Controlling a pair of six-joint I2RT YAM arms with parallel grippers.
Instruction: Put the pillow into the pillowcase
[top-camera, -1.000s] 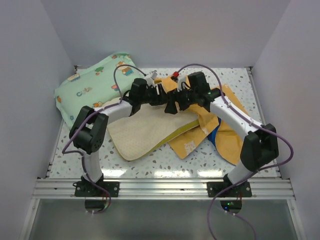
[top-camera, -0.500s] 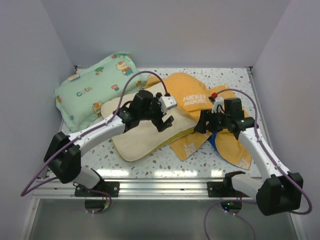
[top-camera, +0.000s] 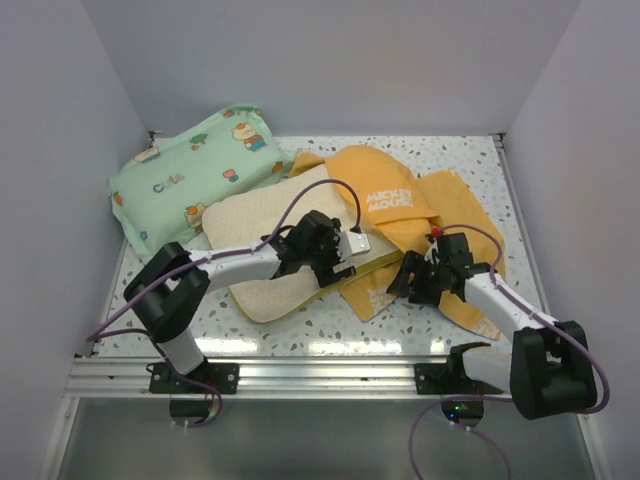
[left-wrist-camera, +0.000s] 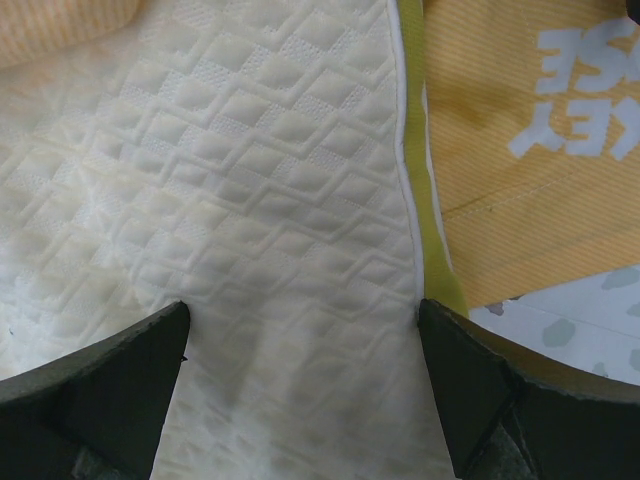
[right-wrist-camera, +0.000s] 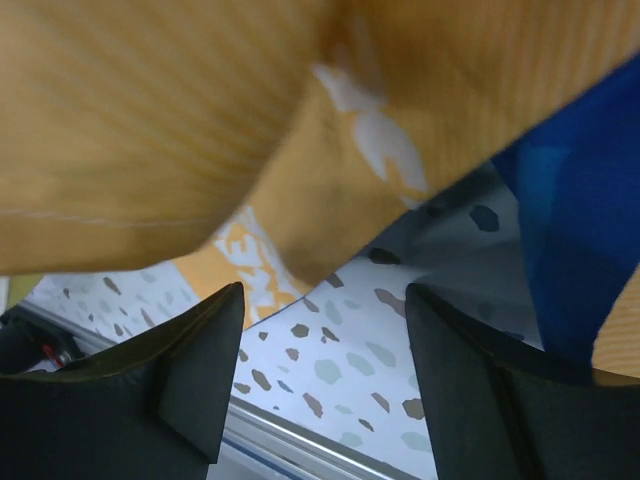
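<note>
Arms reach low over the tabletop. Left hand, spread wide and empty, hovers over the cream pillow near its yellow-green edge. Right hand, also spread and empty, sits by the orange pillowcase, which overlaps the pillow.

The right gripper has its two dark fingers spread well apart, with only bare speckled table showing between them. Beyond the tips, the pillowcase fills the upper part of the view as finely striped orange-yellow cloth, blurred by closeness. A fold of it sags towards the gap, carrying scraps of white lettering. To the right the bright blue side hangs down. A pale metal rail runs along the table's near edge. At the lower left sits something dark with a red spot, possibly part of an arm mount.
</note>
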